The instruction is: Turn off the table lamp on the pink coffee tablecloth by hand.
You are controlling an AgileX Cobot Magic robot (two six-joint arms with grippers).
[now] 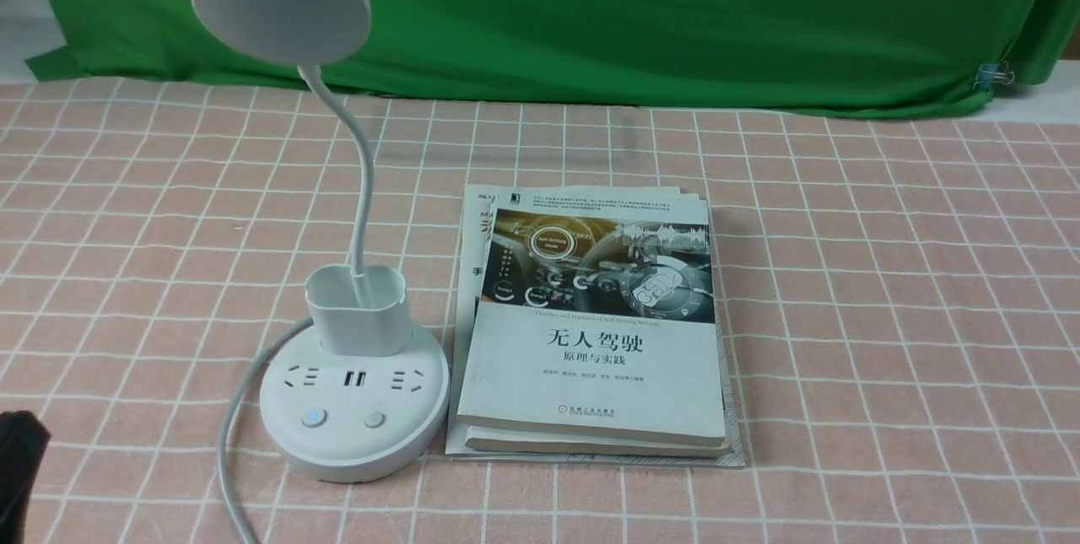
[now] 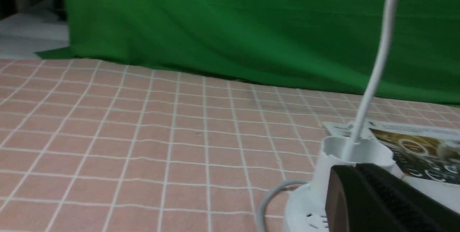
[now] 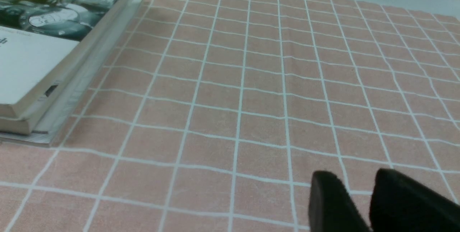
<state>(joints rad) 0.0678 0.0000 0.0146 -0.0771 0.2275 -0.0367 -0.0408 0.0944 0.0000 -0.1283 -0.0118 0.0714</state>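
On the left of the pink cloth (image 1: 886, 274), an upright lamp (image 1: 359, 434), with one button (image 1: 314, 417) lit blue and the cord (image 1: 230, 443) curving around the base's left side. Just right of it, stacked books (image 1: 591, 375). At the near left, apart from the lamp, the left gripper (image 2: 354, 169), closed and empty. Beyond the front view, the right gripper (image 3: 354, 174), parted slightly, holding nothing.

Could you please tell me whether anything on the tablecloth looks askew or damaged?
Nothing looks damaged. The only slight untidiness is in the stack of books: its edges do not line up, with the lower items sticking out around the top book. The table lamp stands upright on its base.
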